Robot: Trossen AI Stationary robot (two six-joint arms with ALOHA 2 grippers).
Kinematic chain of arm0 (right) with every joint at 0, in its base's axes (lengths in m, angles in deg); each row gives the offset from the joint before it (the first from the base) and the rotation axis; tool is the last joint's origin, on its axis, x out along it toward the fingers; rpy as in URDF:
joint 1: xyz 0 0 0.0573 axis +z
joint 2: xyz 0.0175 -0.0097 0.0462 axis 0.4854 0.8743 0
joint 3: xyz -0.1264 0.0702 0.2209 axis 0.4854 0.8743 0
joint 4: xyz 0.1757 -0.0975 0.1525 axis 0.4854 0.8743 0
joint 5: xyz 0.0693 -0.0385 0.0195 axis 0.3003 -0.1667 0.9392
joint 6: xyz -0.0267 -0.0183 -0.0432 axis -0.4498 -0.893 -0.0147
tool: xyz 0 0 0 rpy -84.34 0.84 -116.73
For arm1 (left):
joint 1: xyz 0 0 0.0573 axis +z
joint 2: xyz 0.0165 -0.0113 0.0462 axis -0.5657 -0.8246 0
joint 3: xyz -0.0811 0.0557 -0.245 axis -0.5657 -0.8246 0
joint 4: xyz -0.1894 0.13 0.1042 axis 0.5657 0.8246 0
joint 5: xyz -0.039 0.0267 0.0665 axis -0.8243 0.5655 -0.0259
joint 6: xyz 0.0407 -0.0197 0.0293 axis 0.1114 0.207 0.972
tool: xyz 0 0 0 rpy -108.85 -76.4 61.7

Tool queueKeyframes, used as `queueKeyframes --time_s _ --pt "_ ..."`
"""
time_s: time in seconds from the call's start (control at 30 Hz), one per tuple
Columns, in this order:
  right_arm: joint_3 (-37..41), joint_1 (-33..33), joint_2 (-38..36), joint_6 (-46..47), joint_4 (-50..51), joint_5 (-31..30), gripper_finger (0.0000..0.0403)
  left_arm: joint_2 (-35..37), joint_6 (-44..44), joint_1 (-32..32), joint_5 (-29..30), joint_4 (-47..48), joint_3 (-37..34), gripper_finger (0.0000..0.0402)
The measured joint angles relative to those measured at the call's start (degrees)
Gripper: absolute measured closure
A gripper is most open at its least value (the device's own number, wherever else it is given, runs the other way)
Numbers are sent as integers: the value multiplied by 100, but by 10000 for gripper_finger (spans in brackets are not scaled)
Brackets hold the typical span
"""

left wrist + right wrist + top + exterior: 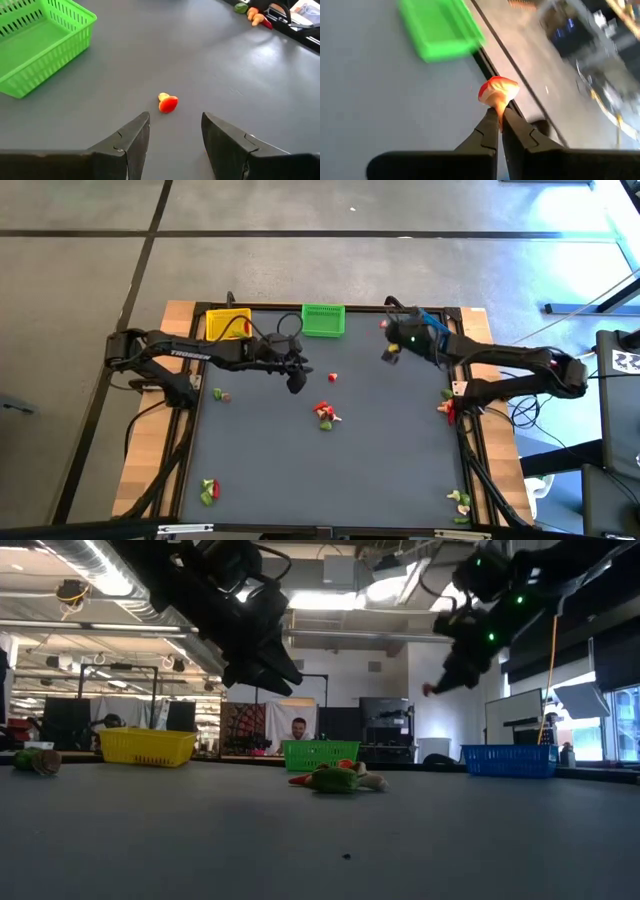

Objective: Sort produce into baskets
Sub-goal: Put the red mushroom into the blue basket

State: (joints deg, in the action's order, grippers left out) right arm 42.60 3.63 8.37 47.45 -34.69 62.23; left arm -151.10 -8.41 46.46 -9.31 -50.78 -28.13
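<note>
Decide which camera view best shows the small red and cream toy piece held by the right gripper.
The right wrist view: the small red and cream toy piece sits large, pinched at the right gripper tips. The high view shows only a reddish speck; the low view a small red bit held aloft; the left wrist view misses it.

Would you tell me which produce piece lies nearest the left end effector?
The lone small red toy piece on the table, just ahead of the open left end effector; the others lie farther off.
</note>
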Motion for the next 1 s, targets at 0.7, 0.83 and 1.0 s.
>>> queueKeyframes --time_s 0.7,0.83,1.0 --pt "26 -2394 943 1494 777 500 390 0 -162 0 75 -26 0 226" --pt "26 -2429 953 1552 898 499 368 0 -317 0 75 -26 0 226" --pt "26 -2413 953 1504 939 503 289 0 -452 0 76 -26 0 226"
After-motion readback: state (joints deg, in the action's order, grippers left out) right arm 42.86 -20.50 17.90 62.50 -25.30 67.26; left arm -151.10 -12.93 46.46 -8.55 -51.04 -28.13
